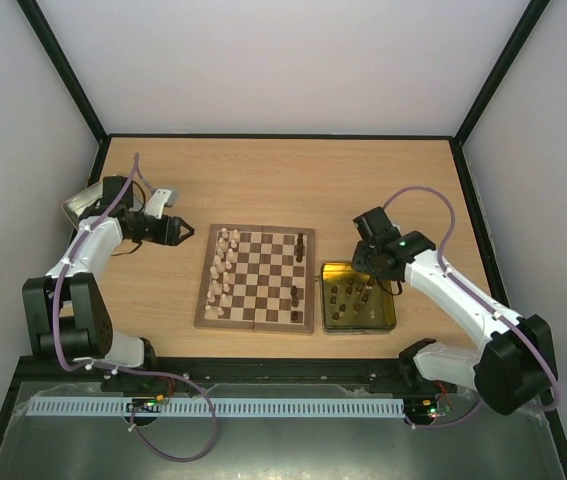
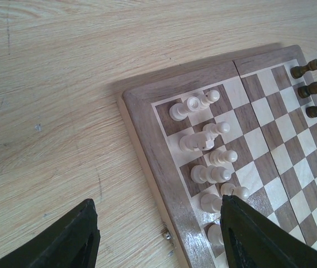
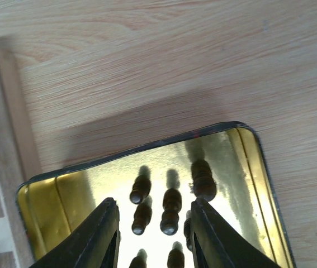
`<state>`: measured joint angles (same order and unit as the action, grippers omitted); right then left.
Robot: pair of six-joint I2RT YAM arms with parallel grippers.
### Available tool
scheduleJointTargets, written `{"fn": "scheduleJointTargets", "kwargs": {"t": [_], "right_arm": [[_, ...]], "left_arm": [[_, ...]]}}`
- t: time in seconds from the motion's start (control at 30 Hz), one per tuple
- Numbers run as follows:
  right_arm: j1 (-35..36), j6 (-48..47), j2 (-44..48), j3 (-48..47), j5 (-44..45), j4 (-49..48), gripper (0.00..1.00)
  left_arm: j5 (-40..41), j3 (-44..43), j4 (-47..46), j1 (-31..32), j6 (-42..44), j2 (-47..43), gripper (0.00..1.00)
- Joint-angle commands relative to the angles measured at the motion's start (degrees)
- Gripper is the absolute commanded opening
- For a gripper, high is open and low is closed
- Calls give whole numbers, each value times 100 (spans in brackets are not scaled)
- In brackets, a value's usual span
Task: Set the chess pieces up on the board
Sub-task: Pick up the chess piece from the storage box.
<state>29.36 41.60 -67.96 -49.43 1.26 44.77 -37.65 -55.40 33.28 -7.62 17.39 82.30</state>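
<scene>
Right tool, fingers apart above dark chess pieces in tin: wrist view

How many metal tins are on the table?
2. A gold tin sits just right of the chessboard, holding dark pieces. A silver tin lies at the far left, partly hidden behind the left arm.

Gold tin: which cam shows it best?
Top external: the gold tin shows almost whole, right of the board, only its far edge under the right arm. Right wrist is closer but shows just one end, with dark pieces inside. Left wrist doesn't show it.
</scene>
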Motion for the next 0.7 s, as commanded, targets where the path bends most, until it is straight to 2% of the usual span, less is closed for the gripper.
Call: {"fn": "scheduleJointTargets", "kwargs": {"t": [0.0,0.67], "right_arm": [[-333,-10,66,191,-175,259,34],[-759,-24,-78,843,-442,-280,33]], "left_arm": [[-163,90,-20,23,64,-135,61],[-282,101,30,23,89,-313,61]]}}
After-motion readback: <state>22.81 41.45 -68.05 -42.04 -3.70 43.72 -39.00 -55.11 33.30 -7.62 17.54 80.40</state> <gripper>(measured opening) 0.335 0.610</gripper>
